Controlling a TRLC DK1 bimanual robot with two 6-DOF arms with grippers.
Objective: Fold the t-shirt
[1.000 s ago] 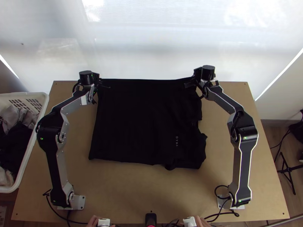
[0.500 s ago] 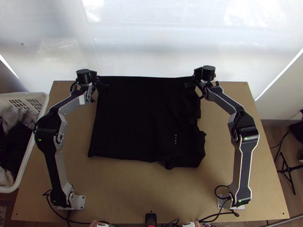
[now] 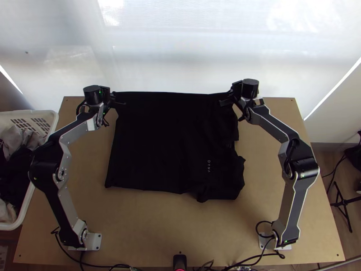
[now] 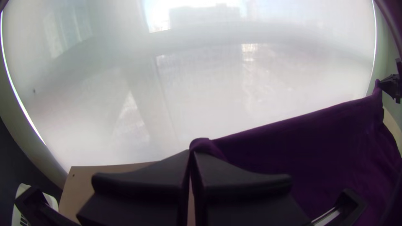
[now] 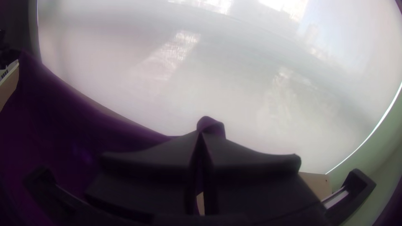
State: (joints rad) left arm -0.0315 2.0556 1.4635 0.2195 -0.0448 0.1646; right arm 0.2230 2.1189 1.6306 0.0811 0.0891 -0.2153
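Observation:
The black t-shirt (image 3: 158,144) lies over the middle of the table, its far edge stretched nearly straight between the two grippers and its near right part bunched. At its far left corner is my left gripper (image 3: 121,104); my right gripper (image 3: 224,103) is at the far right end. In the left wrist view, my left gripper (image 4: 191,152) is shut on a corner of the shirt (image 4: 318,138), which looks purple there. The right wrist view has my right gripper (image 5: 201,134) shut on a small peak of the shirt (image 5: 75,121).
A white basket (image 3: 53,122) with clothes stands against the table's left side. Bare wooden table (image 3: 149,226) runs along the near edge and down both sides of the shirt. A pale, translucent screen (image 3: 180,54) rises behind the far edge.
My left gripper has shifted a little to the left, and the left arm's elbow has swung outward. The right arm's elbow has also moved outward, its gripper barely. The shirt's lower edge shifted slightly up the picture.

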